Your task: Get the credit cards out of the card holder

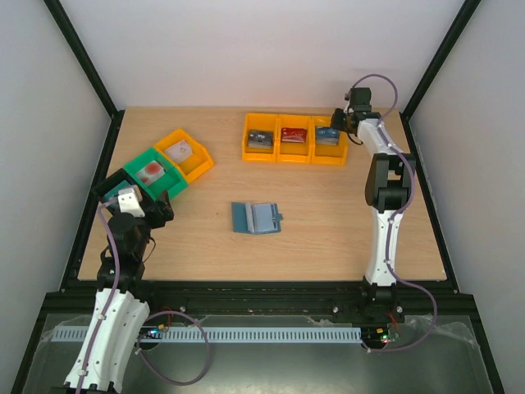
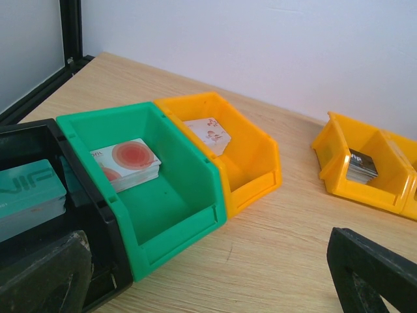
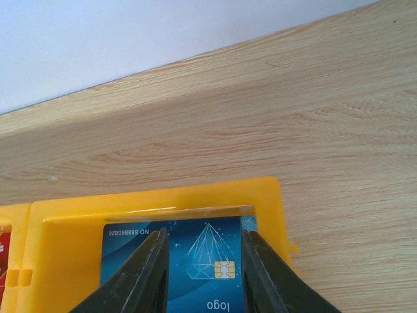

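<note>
— Overhead?
— Six bins (image 1: 277,158). One teal card holder (image 1: 256,217) lies open mid-table, pale pockets up.
— Left wrist?
— The left gripper (image 2: 208,287) is spread wide.
— Right wrist?
— The right gripper (image 3: 203,238) is slightly parted over a stack of blue cards (image 3: 127,241) in an orange bin (image 3: 163,199).

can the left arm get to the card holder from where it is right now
Probably yes. The card holder lies open at mid-table, nothing on or beside it. The left gripper is open near the green bin, with only bare wood between them. Reach looks plausible, not certain.
</note>
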`<control>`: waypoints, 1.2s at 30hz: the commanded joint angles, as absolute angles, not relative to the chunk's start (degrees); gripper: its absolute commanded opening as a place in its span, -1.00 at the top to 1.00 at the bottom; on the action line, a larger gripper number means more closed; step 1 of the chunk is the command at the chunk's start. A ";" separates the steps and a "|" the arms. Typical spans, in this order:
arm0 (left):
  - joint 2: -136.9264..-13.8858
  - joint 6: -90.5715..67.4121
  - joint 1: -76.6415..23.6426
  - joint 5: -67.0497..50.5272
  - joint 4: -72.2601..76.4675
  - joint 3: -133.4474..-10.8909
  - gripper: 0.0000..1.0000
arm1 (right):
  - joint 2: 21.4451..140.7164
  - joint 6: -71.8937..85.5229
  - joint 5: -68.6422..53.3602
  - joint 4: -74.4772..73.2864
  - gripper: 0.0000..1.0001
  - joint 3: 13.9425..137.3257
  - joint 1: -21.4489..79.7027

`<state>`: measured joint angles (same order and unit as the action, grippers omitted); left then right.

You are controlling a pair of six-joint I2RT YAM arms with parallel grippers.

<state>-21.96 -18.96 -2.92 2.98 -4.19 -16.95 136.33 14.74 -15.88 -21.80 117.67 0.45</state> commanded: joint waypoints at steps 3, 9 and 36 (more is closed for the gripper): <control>-21.29 -19.42 -2.55 2.29 -2.55 -16.21 -0.98 | 129.41 10.43 -13.45 -26.62 0.43 116.92 2.36; -21.19 -19.42 -2.55 2.00 -2.50 -16.12 -0.98 | 124.22 12.50 -6.48 -30.36 0.52 106.20 5.61; -21.69 -19.70 -2.62 2.01 -2.29 -16.03 -0.98 | 140.41 13.78 -0.36 -34.41 0.76 124.27 7.43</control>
<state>-21.74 -19.49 -2.92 2.46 -4.14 -16.84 141.86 13.28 -3.03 -35.22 122.65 7.51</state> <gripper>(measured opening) 0.991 0.120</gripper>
